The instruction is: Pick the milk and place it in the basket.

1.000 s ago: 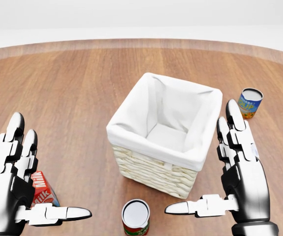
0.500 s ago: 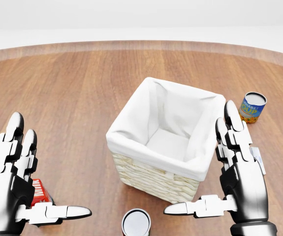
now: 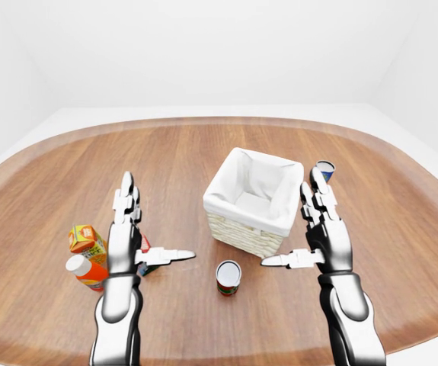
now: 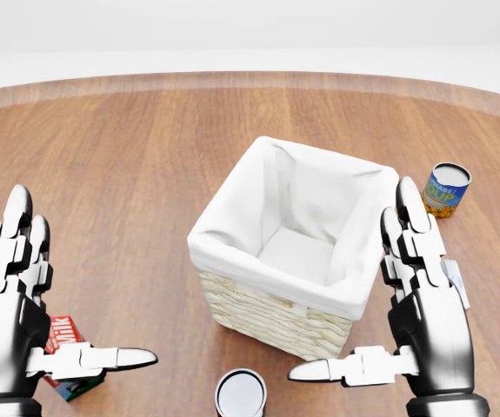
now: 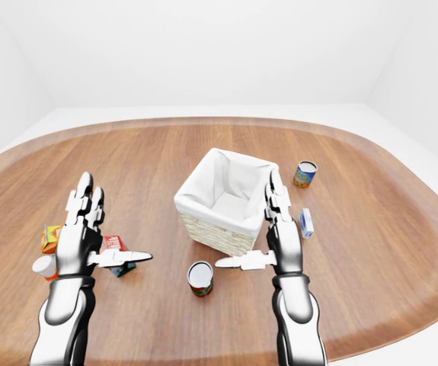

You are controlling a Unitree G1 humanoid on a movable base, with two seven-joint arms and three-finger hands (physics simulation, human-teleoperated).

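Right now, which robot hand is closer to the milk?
Left. The left robot hand hovers right over the milk; the right robot hand is across the basket.

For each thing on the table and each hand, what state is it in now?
basket: upright, empty
milk: on table, not grasped
left hand: open, beside milk
right hand: open, holding nothing
red can: upright
blue can: upright
orange carton: upright
orange bottle: upright
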